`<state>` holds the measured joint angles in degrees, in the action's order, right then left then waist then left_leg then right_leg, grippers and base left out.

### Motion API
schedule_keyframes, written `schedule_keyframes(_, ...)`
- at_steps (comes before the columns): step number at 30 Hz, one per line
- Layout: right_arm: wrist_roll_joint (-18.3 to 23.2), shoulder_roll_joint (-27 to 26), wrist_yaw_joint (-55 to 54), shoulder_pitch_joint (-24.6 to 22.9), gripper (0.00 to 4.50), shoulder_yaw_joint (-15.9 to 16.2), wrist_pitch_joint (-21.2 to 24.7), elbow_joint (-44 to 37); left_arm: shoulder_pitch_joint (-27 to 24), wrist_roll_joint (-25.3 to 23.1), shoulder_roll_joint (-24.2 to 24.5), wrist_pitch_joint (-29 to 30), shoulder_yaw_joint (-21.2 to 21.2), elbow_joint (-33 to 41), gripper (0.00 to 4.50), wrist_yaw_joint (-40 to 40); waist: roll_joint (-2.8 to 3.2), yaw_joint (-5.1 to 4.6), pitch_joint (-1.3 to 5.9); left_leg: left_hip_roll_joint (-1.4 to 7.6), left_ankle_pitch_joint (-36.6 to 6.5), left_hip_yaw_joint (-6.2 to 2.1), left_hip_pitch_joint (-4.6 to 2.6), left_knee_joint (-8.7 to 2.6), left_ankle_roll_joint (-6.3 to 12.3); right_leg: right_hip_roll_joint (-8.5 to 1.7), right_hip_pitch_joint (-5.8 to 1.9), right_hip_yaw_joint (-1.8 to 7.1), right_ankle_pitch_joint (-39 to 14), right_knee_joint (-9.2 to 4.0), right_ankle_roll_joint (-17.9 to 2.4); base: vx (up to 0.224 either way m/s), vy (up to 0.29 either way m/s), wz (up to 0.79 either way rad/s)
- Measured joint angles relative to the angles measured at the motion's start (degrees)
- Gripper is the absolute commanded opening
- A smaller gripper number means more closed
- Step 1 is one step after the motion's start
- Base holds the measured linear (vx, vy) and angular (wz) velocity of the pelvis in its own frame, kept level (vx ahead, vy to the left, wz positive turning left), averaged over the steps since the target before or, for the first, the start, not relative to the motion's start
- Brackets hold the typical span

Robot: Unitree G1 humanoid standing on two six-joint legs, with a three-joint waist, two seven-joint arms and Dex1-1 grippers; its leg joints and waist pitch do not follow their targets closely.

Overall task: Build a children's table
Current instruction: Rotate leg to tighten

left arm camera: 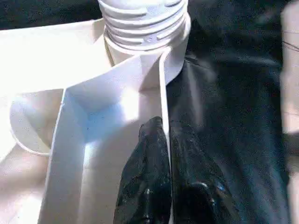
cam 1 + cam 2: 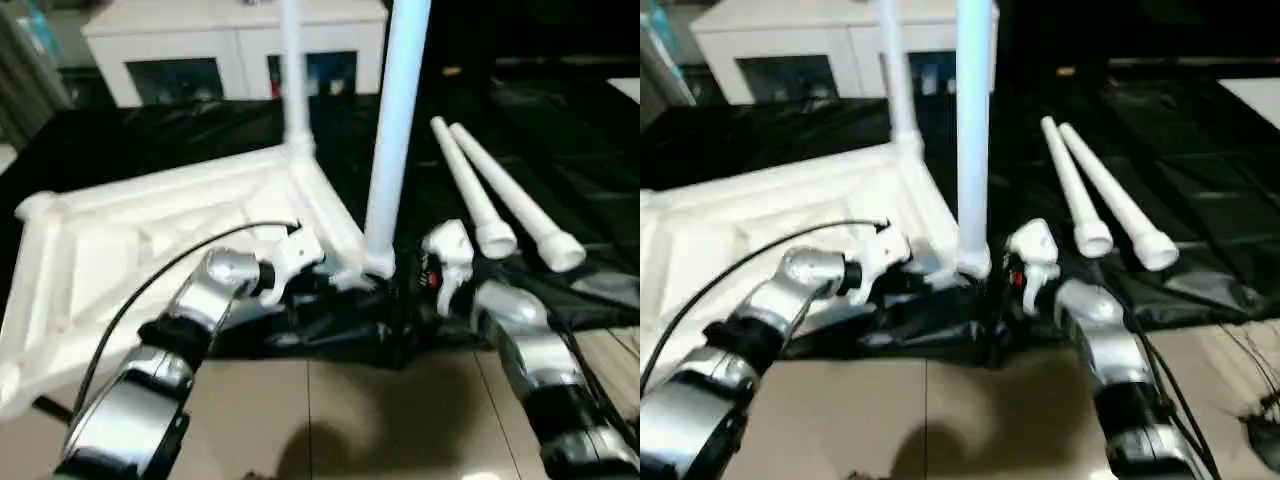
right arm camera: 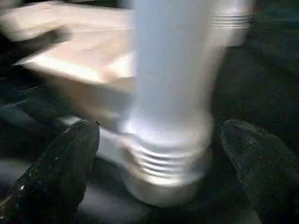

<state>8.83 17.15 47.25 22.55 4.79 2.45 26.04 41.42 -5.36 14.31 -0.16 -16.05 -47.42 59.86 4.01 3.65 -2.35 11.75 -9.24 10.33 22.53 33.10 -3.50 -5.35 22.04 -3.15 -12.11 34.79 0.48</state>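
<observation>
The children's table top (image 2: pixel 150 225) lies upside down on a black sheet, ribs facing up. One white leg (image 2: pixel 293 70) stands upright in its far corner socket. A second leg (image 2: pixel 397 130) stands in the near corner socket, its ribbed end (image 1: pixel 145 23) seated there. My left gripper (image 1: pixel 163 126) is shut on the thin rim of the top just beside that socket. My right gripper (image 3: pixel 159 135) is open, with one finger (image 3: pixel 60 172) on each side of the near leg's base and apart from it. Two loose legs (image 2: pixel 468 185) (image 2: pixel 515 200) lie side by side to the right.
A white cabinet with glass doors (image 2: pixel 235 40) stands at the back. The black sheet (image 2: pixel 150 135) covers a raised table under the work, with its crumpled edge below my grippers. Tiled floor (image 2: pixel 350 420) lies nearest me. A black cable (image 2: pixel 150 280) arcs over my left forearm.
</observation>
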Motion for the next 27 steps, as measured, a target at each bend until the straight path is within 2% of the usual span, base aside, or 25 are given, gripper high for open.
schedule_keyframes(5, -0.09, 1.04, 3.37, 0.1, 4.47, 1.03, -0.06, -0.54, -1.54, 0.51, 0.89, -0.01, -0.22, 2.38, 0.0, 3.44, -0.04, 0.0, -0.03, 0.0, -0.02, 0.1, 0.0, 0.06, -0.04, -0.03, 0.0, 0.08, 0.0, 0.01, 0.0, 0.0, 0.0, 0.0)
schedule_keyframes(9, -0.44, 1.02, 3.95, 0.84, 4.47, 2.13, 0.03, -0.51, -2.43, 0.72, 1.02, 1.08, -0.59, 4.53, 0.0, 5.28, -0.04, 0.36, -0.03, 0.0, -0.02, 0.11, 0.01, 0.06, -0.04, -0.03, 0.0, 0.08, 0.0, 0.01, 0.0, 0.0, 0.0, 0.0)
schedule_keyframes(10, -0.45, 1.01, 3.96, 1.13, 4.31, 2.34, 0.11, -0.4, -2.5, 0.75, 1.05, 1.3, -0.64, 4.81, 0.0, 5.63, -0.04, 0.44, -0.03, 0.0, -0.02, 0.12, 0.02, 0.06, -0.04, -0.04, 0.01, 0.08, 0.0, 0.01, 0.0, 0.0, 0.0, 0.0)
schedule_keyframes(12, -0.42, 0.86, 4.09, 2.12, 4.31, 2.38, 0.42, 0.37, -2.58, 0.92, 1.16, 1.51, -0.84, 5.08, 0.0, 6.22, -0.03, 0.62, -0.03, 0.0, -0.02, 0.14, 0.02, 0.07, -0.04, -0.04, 0.01, 0.08, 0.0, 0.0, 0.0, 0.0, 0.0, 0.0)
schedule_keyframes(13, -0.41, 0.82, 4.09, 2.38, 4.11, 2.38, 0.5, 0.62, -2.58, 0.94, 1.18, 1.51, -0.97, 5.15, 0.0, 6.25, -0.03, 0.77, -0.03, 0.0, -0.02, 0.14, 0.02, 0.08, -0.04, -0.04, 0.01, 0.08, 0.0, 0.01, 0.0, 0.0, 0.0, 0.0)
schedule_keyframes(18, -0.4, 0.25, 4.09, 2.53, 3.67, 2.37, 0.53, 1.93, -2.63, 0.95, 1.21, 2.19, -1.33, 6.04, 0.0, 6.62, -0.03, 1.45, -0.03, 0.0, -0.02, 0.15, 0.06, 0.09, -0.03, -0.04, 0.06, 0.08, 0.0, 0.01, 0.0, 0.0, 0.0, 0.0)
schedule_keyframes(27, -0.43, 0.69, 4.19, 2.53, 2.93, 2.36, 0.3, 2.38, -2.67, 0.98, 1.31, 2.55, -1.32, 6.21, 0.0, 6.95, -0.03, 1.46, -0.03, 0.02, -0.02, 0.15, 0.09, 0.23, -0.03, -0.04, 0.06, 0.08, 0.0, 0.06, 0.0, 0.0, 0.0, 0.0)
